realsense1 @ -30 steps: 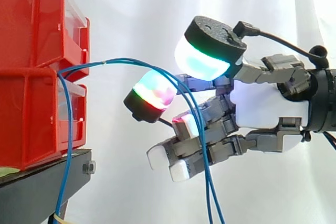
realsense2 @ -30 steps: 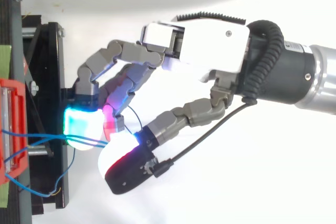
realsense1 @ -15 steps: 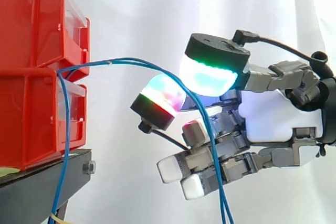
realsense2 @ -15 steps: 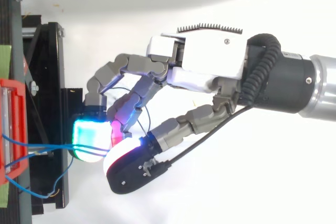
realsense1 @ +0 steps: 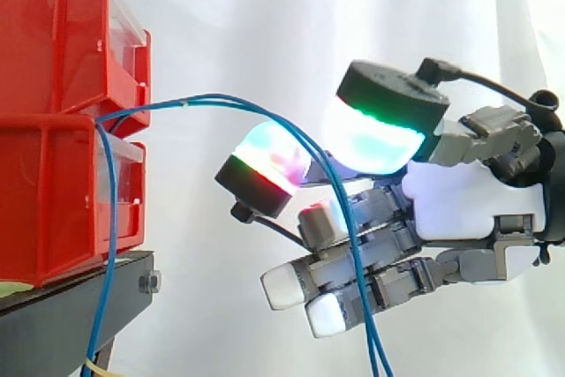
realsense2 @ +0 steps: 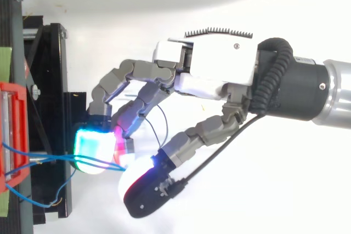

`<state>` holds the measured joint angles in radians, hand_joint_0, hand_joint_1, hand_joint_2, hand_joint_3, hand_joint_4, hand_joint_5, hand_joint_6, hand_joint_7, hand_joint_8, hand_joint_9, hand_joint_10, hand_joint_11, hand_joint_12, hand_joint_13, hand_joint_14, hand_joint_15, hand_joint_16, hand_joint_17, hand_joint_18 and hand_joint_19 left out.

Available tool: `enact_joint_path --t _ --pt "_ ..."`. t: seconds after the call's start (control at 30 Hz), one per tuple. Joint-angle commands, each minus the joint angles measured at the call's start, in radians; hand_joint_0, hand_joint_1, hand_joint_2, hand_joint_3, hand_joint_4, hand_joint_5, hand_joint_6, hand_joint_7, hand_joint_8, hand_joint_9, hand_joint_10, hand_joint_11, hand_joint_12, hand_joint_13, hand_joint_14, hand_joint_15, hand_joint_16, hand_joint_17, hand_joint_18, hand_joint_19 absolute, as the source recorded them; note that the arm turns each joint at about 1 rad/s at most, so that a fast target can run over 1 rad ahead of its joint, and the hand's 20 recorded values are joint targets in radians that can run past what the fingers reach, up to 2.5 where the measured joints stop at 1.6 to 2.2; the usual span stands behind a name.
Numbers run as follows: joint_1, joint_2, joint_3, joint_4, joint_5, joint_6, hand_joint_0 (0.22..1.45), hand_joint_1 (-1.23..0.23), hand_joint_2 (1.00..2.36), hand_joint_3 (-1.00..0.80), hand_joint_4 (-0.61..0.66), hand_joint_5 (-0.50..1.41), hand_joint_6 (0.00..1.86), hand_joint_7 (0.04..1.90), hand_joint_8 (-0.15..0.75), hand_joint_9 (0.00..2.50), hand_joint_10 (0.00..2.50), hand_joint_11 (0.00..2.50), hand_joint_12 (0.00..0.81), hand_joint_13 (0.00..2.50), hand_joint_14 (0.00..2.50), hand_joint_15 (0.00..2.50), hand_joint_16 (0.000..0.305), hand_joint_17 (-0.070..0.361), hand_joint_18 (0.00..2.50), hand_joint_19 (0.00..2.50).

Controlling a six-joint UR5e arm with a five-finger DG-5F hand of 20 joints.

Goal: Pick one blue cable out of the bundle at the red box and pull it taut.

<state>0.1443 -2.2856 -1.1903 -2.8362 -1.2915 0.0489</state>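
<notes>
Two stacked red bins (realsense1: 53, 130) sit on a black stand (realsense1: 71, 315) at the left. Thin blue cables (realsense1: 203, 103) leave the seam between the bins, arch to the right and drop past the hand (realsense1: 459, 200). One more blue strand hangs straight down by the stand. The cables run through the gap between a glowing fingertip pad (realsense1: 269, 161) and the large green-white thumb pad (realsense1: 375, 139); neither pad clamps them. The lower fingers are half curled behind the falling strands. From above, the hand (realsense2: 214, 75) reaches left toward the bins (realsense2: 11, 135), with the cables (realsense2: 49, 157) meeting the cyan pad.
A white curtain hangs behind everything. The black stand (realsense2: 52, 80) juts out to the right of the bins, close to the fingertips. The arm comes in from the right edge. A yellowish cable end shows low on the stand.
The thumb pad has swung away from the other glowing pad, widening the gap around the cables. The hand has drifted slightly right, and the cable arch has lifted a little.
</notes>
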Motion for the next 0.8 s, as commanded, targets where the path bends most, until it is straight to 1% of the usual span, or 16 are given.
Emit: enact_joint_path --t 0.0,0.07,0.17,0.2,0.27,0.3,0.37,0.47,0.53,0.63,0.77 --pt "0.000 0.000 0.000 0.000 0.000 0.000 0.47 -1.02 1.00 -0.50 0.03 -0.18 0.98 0.66 0.379 0.92 0.00 0.94 0.405 0.76 0.01 0.42 0.057 0.128 0.70 0.40" --pt "0.000 0.000 0.000 0.000 0.000 0.000 0.42 -0.96 1.00 -0.50 0.03 -0.16 0.97 0.70 0.409 0.95 0.00 0.92 0.430 0.77 0.01 0.42 0.061 0.138 0.72 0.41" --pt "0.001 0.000 0.000 0.000 0.000 0.000 0.39 -0.79 1.00 -0.50 0.03 -0.12 0.93 0.77 0.443 1.03 0.00 0.88 0.453 0.80 0.01 0.41 0.065 0.147 0.74 0.43" --pt "0.000 0.000 0.000 0.000 0.000 0.000 0.40 -0.72 1.00 -0.50 0.03 -0.12 0.93 0.80 0.443 1.05 0.00 0.86 0.455 0.81 0.01 0.41 0.065 0.145 0.74 0.45" --pt "0.000 0.000 0.000 0.000 0.000 0.000 0.43 -0.69 1.00 -0.50 0.03 -0.11 0.92 0.83 0.436 1.07 0.01 0.87 0.441 0.82 0.01 0.42 0.062 0.139 0.72 0.46" --pt "0.001 0.000 0.000 0.000 0.000 0.000 0.47 -0.70 1.00 -0.50 0.02 -0.11 0.92 0.85 0.423 1.07 0.01 0.85 0.425 0.81 0.01 0.42 0.058 0.130 0.69 0.47" --pt "0.000 0.000 0.000 0.000 0.000 0.000 0.51 -0.72 1.00 -0.49 0.01 -0.11 0.92 0.87 0.409 1.07 0.01 0.85 0.407 0.80 0.01 0.42 0.054 0.122 0.68 0.48" --pt "0.001 0.000 0.000 0.001 0.000 0.000 0.59 -0.77 1.01 -0.39 0.02 -0.12 0.92 0.89 0.393 1.07 0.01 0.87 0.388 0.81 0.01 0.43 0.051 0.114 0.69 0.49" --pt "0.001 0.000 0.000 0.003 0.000 0.000 0.60 -0.79 1.01 -0.37 0.01 -0.12 0.92 0.89 0.389 1.07 0.01 0.88 0.387 0.82 0.01 0.43 0.050 0.113 0.69 0.47" --pt "0.000 0.000 0.000 0.001 0.000 0.000 0.64 -0.82 1.01 -0.34 0.00 -0.13 0.94 0.83 0.388 1.06 0.01 0.89 0.385 0.82 0.01 0.42 0.050 0.113 0.72 0.46" --pt "0.000 0.000 0.000 0.000 0.000 0.000 0.67 -0.85 1.02 -0.31 -0.04 -0.14 0.96 0.81 0.382 1.05 0.01 0.90 0.380 0.82 0.01 0.42 0.050 0.112 0.73 0.45"
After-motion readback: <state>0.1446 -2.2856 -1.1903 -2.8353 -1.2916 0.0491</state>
